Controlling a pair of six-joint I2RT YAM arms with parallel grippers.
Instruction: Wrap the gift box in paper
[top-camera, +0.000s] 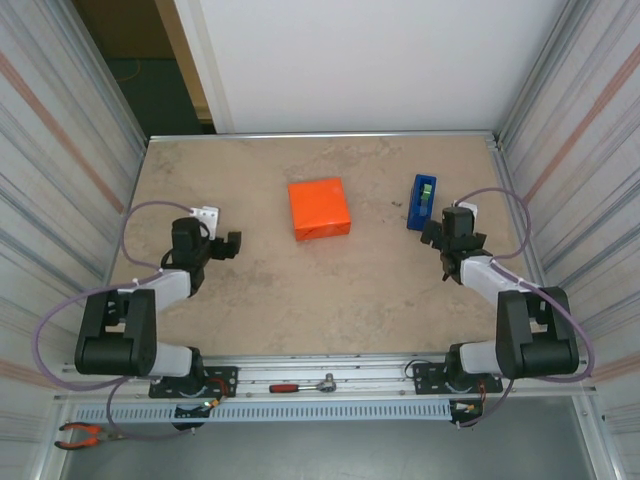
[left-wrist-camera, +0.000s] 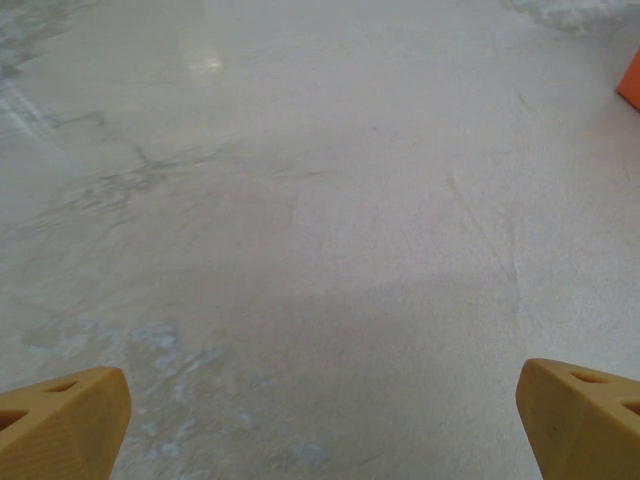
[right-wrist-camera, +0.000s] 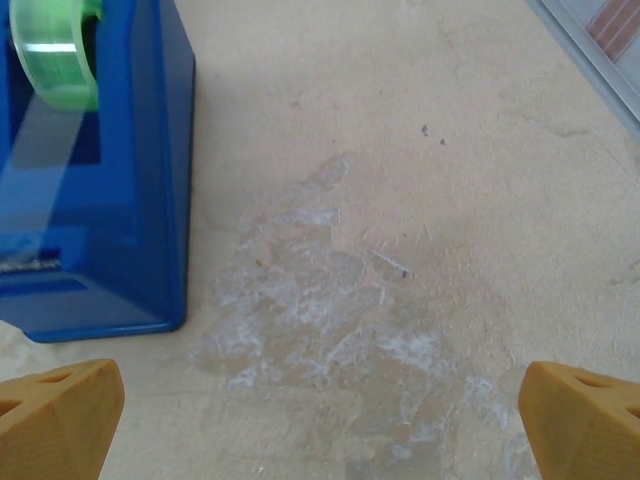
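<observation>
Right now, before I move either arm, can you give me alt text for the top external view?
A gift box wrapped in orange paper sits mid-table, untouched, with a blue tape dispenser to its right. Both arms hang back from it, the left tool and right tool open and empty, the right one just beside the dispenser.

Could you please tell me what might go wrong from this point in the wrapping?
1. The blue plastic tape dispenser with its green roll stands close beside the right gripper, whose jaws are open; a careless swing could topple it.
2. The bright orange paper parcel lies unheld mid-table, with the left gripper open and well apart. Whether its seams are taped cannot be seen, so folds might spring loose.
</observation>
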